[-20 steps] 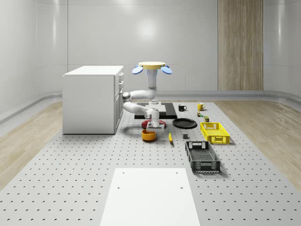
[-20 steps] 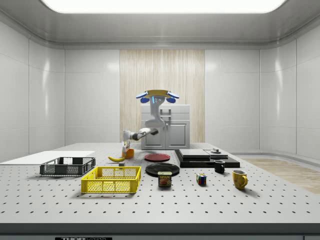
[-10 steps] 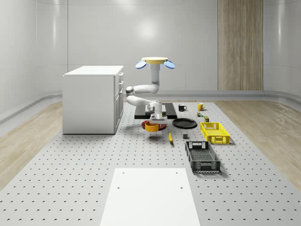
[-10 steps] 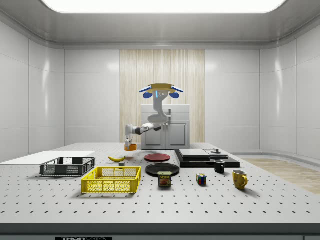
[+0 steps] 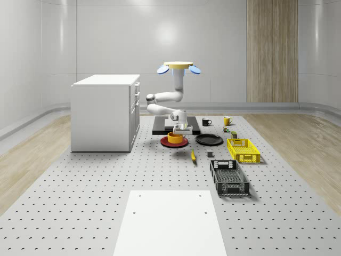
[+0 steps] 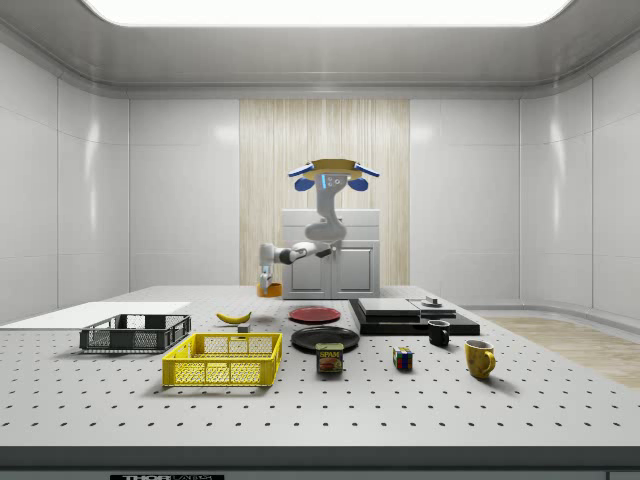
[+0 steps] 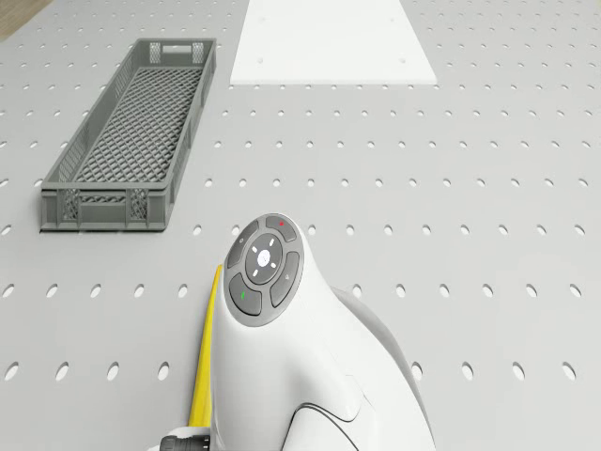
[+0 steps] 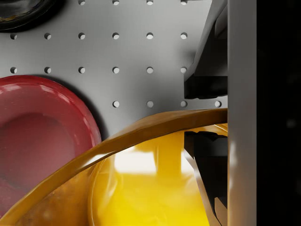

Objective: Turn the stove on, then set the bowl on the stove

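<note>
The drone [image 5: 179,66] hovers near the stove [image 5: 190,125] — its gripper [image 5: 180,130] clamps the orange bowl's [image 5: 176,138] rim, holding it in the air near the red plate [image 5: 165,142].

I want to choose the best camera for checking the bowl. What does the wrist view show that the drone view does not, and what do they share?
The wrist view shows the orange bowl pinched at its rim by the gripper, with the red plate to its left. The drone view shows the grey crate, the white board, the banana and the arm's wrist. Both show the perforated table.
</note>
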Motion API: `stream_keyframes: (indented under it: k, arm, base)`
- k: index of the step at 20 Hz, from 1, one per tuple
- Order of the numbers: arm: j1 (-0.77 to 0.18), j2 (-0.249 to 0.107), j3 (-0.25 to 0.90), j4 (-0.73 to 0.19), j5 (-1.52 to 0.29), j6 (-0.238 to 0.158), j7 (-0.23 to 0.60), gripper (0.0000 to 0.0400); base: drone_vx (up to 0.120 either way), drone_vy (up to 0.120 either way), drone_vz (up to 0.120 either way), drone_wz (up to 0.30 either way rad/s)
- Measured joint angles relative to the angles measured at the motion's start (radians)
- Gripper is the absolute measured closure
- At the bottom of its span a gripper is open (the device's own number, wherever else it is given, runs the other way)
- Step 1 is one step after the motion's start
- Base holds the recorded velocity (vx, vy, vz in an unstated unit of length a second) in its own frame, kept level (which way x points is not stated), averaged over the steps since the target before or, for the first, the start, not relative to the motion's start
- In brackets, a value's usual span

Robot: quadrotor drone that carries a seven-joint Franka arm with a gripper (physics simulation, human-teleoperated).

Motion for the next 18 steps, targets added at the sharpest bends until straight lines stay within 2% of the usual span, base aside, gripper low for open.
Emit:
stream_keyframes:
  k: [4, 7, 18]
  arm:
    - [0.001, 0.002, 0.0, 0.0, -0.001, -0.002, -0.001, 0.03]
    - [0.002, 0.003, 0.0, 0.0, -0.001, -0.003, -0.002, 0.03]
    - [0.004, 0.008, 0.0, -0.001, -0.003, -0.007, -0.004, 0.03]
  base:
    - [-0.12, 0.0, 0.0, 0.0]
    - [-0.12, 0.0, 0.12, 0.0]
    - [-0.12, 0.0, 0.0, 0.0]
